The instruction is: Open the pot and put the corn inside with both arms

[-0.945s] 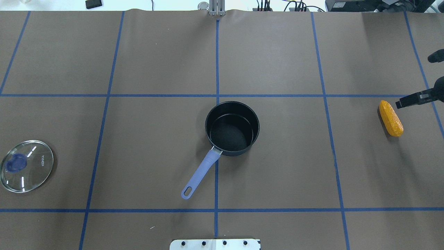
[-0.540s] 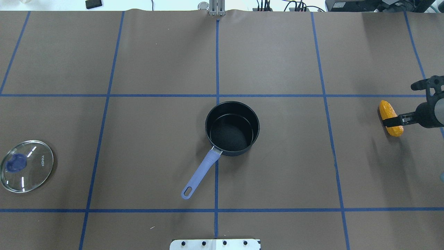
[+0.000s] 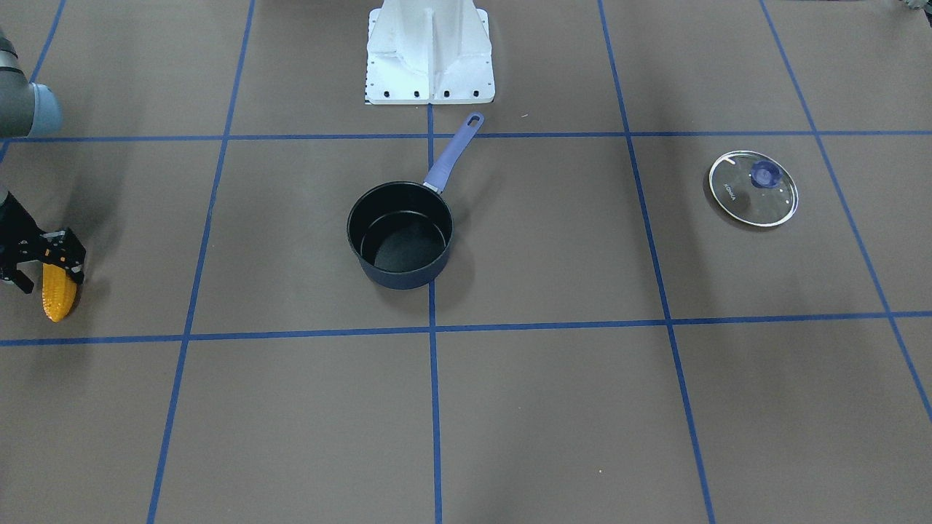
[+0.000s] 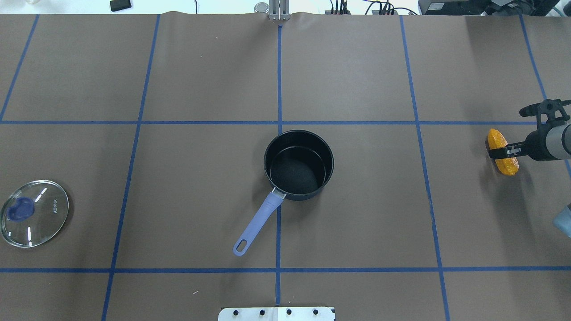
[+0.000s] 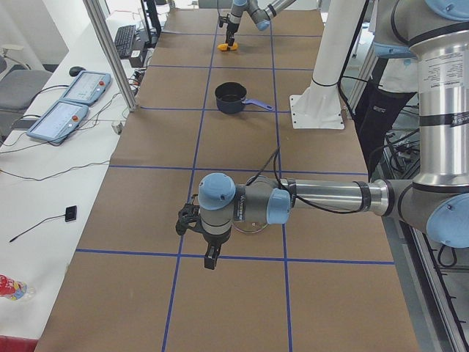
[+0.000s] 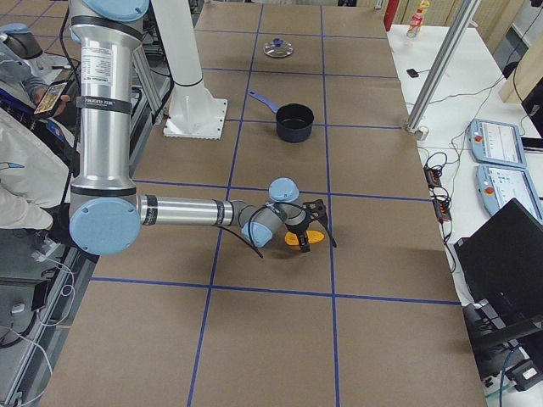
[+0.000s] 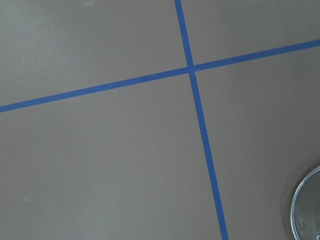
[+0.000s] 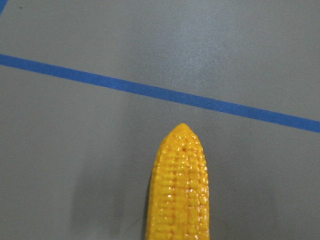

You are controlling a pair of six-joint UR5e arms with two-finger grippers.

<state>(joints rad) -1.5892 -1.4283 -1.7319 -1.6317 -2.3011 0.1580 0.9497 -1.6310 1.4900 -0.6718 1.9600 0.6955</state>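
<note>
Lying flat on the brown table (image 4: 178,178) at the right edge of the overhead view, the corn (image 4: 507,166) sits beneath the right gripper (image 3: 51,278), well apart from the pot (image 4: 303,195).

Its tapered tip points at a blue tape line in the right wrist view. The right gripper's jaws are spread: in the front-facing view one black finger (image 3: 64,251) lies across the cob's upper end and the other stands just left of it, so nothing is clamped. At mid-frame the dark pot stands uncovered and upright, its purple handle slanting to the lower left of the overhead view. The glass lid (image 4: 35,213) lies on the table at that view's lower left edge. The left gripper (image 5: 210,258) hangs near the lid in the left side view only, and its jaws stand wide open.
</note>
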